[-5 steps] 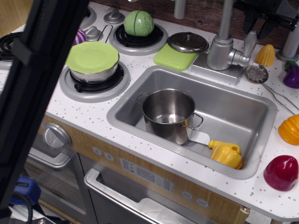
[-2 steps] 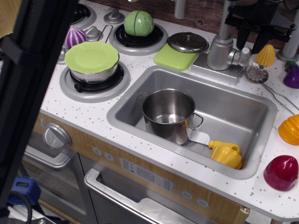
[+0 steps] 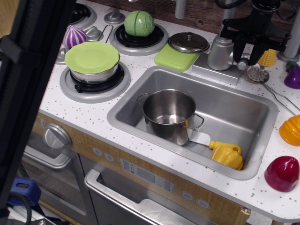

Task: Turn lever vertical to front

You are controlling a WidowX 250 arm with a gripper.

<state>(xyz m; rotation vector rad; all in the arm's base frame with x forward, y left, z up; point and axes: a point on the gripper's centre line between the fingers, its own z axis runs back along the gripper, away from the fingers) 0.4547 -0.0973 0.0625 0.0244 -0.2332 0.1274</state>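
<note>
The chrome tap's body (image 3: 220, 52) stands behind the sink (image 3: 234, 101), with its spout pipe rising out of view. My black gripper (image 3: 248, 50) has come down over the tap's right side, where the lever sits. One finger (image 3: 236, 48) is left of the lever's place and the other is right of it. The jaws stand apart and look open. The lever's paddle is hidden behind the gripper; only its short side stub (image 3: 242, 61) shows below.
A steel pot (image 3: 168, 112) and a yellow toy pepper (image 3: 227, 154) lie in the sink. A strainer (image 3: 257, 73), toy corn (image 3: 268, 57) and eggplant (image 3: 293, 75) are right of the tap. A pot lid (image 3: 189, 42) lies left. A dark frame (image 3: 28, 93) blocks the left foreground.
My gripper has moved down and left from the top right corner onto the tap's right side. It now covers the lever, which stood upright in plain view before.
</note>
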